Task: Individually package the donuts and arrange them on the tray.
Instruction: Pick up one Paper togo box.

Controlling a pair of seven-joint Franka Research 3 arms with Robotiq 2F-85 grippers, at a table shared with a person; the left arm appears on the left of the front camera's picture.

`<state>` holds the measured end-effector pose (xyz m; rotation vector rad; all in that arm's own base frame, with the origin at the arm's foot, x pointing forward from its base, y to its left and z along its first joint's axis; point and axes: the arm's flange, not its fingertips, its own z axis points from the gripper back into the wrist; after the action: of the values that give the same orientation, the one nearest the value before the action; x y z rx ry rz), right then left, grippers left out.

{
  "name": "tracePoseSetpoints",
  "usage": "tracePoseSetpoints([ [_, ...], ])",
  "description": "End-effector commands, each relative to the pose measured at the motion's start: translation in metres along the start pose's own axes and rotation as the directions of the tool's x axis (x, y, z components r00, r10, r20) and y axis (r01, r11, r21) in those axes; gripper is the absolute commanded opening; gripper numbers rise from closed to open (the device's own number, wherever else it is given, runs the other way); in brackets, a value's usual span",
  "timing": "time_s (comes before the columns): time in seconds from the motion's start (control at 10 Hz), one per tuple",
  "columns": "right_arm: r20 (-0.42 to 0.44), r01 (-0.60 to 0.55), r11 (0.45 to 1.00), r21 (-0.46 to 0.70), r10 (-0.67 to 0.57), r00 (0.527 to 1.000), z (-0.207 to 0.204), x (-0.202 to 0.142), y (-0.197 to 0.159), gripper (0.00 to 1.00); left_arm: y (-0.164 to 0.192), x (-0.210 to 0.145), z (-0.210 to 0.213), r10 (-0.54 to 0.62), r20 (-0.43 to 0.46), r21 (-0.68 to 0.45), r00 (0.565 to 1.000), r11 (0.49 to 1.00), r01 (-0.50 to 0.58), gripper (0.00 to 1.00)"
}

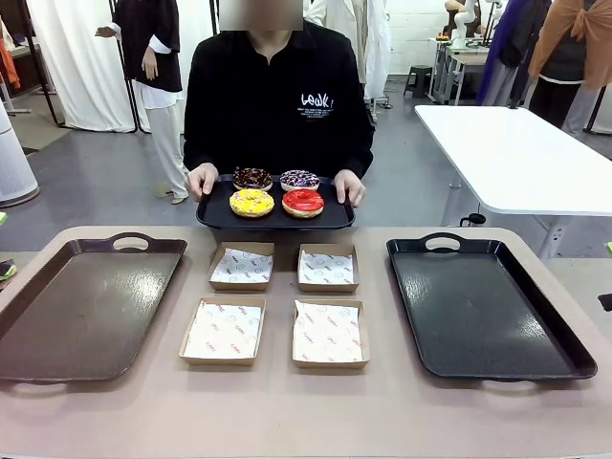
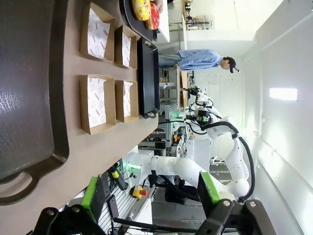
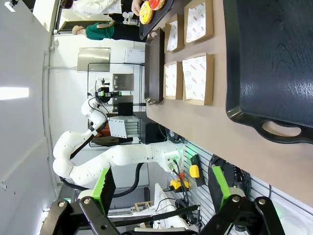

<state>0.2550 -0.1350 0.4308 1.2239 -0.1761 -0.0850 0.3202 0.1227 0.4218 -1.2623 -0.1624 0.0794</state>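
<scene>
Left end effector (image 2: 152, 191) and right end effector (image 3: 162, 186) gape wide, holding nothing.

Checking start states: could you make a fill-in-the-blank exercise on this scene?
The person holds a small tray carrying ____ donuts.
Left of the red donut, in the front view, lies the ____ one.
On the table sit ____ cardboard boxes.
The left gripper and right gripper both stand ____.
Missing: four; yellow; four; open.
</scene>
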Motion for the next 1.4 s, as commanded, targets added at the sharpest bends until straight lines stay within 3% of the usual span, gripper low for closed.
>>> tracePoseSetpoints([
  [0.0, 0.006, 0.004, 1.0, 0.013, -0.004, 1.0, -0.002, 0.0, -0.002, 1.0, 0.0, 0.0, 0.002, -0.006, 0.006, -0.018, 1.0, 1.0, 0.006, 1.0],
  [0.4, 0.0, 0.0, 1.0, 0.0, 0.0, 1.0, 0.0, 0.0, 0.0, 1.0, 0.0, 0.0, 0.002, -0.006, 0.006, -0.018, 1.0, 1.0, 0.006, 1.0],
  [0.8, -0.059, -0.07, 0.976, -0.207, 0.059, 0.997, -0.089, 0.033, 0.096, 1.0, 0.0, 0.0, 0.002, -0.006, 0.006, -0.018, 1.0, 1.0, 0.006, 1.0],
  [1.0, -0.104, -0.103, 0.914, -0.392, 0.068, 0.992, -0.147, 0.044, 0.13, 1.0, 0.0, 0.0, 0.002, -0.006, 0.006, -0.018, 1.0, 1.0, 0.006, 1.0],
  [1.3, -0.095, -0.124, 0.729, -0.673, 0.081, 0.992, -0.235, 0.058, 0.14, 1.0, 0.0, 0.0, 0.002, -0.006, 0.006, -0.018, 1.0, 1.0, 0.006, 1.0],
])
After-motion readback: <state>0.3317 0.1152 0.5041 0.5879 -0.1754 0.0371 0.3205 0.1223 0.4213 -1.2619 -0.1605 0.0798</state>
